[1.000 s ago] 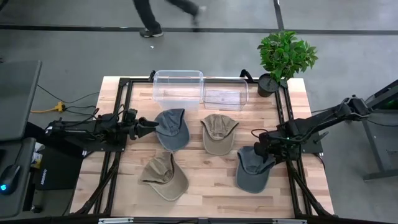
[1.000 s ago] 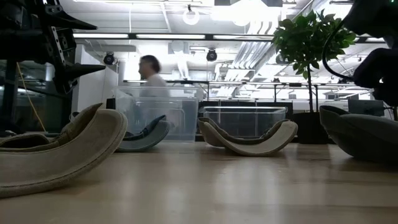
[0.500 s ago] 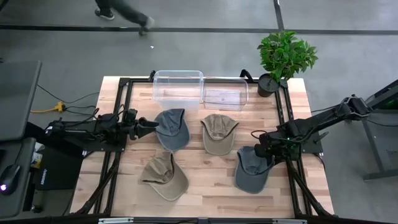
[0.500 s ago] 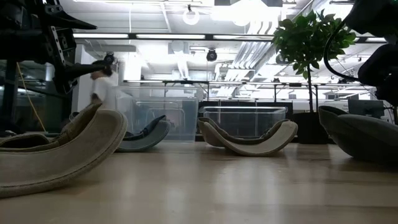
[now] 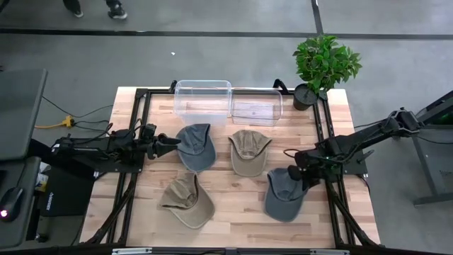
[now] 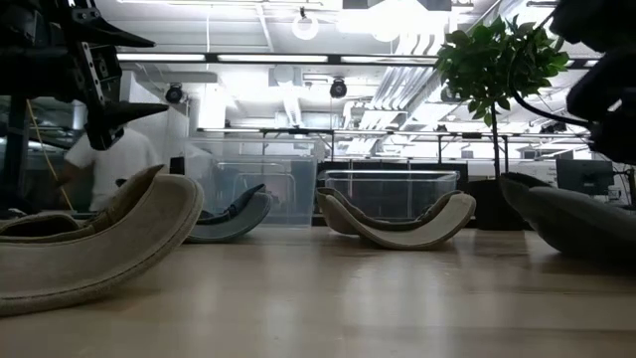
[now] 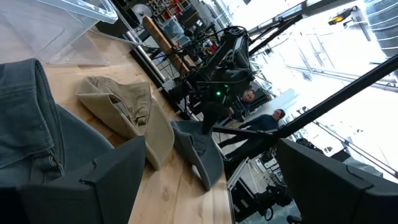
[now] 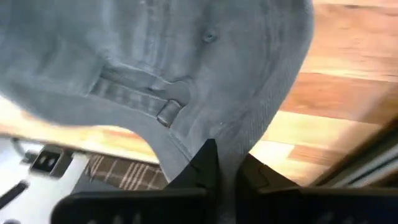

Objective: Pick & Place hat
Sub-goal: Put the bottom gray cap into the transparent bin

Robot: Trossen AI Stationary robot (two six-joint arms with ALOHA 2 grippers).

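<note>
Four caps lie upside down on the wooden table [image 5: 233,219]: a blue-grey cap [image 5: 195,146], a khaki cap [image 5: 248,151], a tan cap [image 5: 187,201] and a grey cap [image 5: 282,196]. My right gripper [image 5: 301,174] is shut on the grey cap at its far right end, which also shows in the right wrist view [image 8: 227,158]. My left gripper [image 5: 167,144] is open and empty, level above the table, just left of the blue-grey cap [image 7: 37,130]. My right gripper pinches the grey cap's back rim [image 8: 219,134] between its two fingers, right beside the adjusting strap and buckle [image 8: 166,112]. The fingers come slanting down from the table's right side. The held end is raised and the cap tilts [image 6: 571,219]; whether its brim end touches the table I cannot tell.
Two clear plastic bins [image 5: 203,98] [image 5: 256,107] stand at the table's far edge, with a potted plant [image 5: 322,65] at the far right corner. Black frame rails [image 5: 134,127] run along both sides. A person stands in the room beyond [image 6: 109,164].
My right gripper has raised the grey cap's back end a little and carried it slightly toward the table's left and near edges; the cap now tilts more. People have walked past beyond the table.
</note>
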